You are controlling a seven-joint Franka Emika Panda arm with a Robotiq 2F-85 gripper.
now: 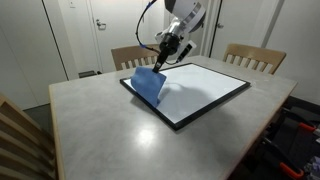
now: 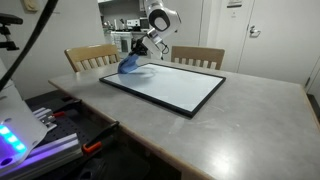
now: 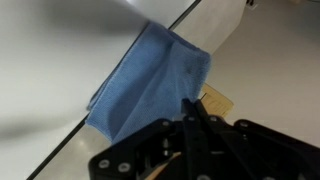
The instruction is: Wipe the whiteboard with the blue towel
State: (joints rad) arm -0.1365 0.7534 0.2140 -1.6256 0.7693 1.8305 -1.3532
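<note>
The blue towel [image 1: 150,83] hangs from the claw [image 1: 161,56], whose jaws are clamped together on its top edge, and it drapes down over the near-left corner of the whiteboard [image 1: 205,88], left of centre in that exterior view. The board lies flat on the grey tabletop [image 1: 110,135], with two wooden chairs [image 1: 250,57] behind it at the upper edge. In the wrist view the towel [image 3: 145,90] fills mid-frame, crossing the board's black rim.

The blue towel [image 1: 150,83] hangs rumpled over a corner of the flat, glossy, black-framed whiteboard [image 1: 205,88].
</note>
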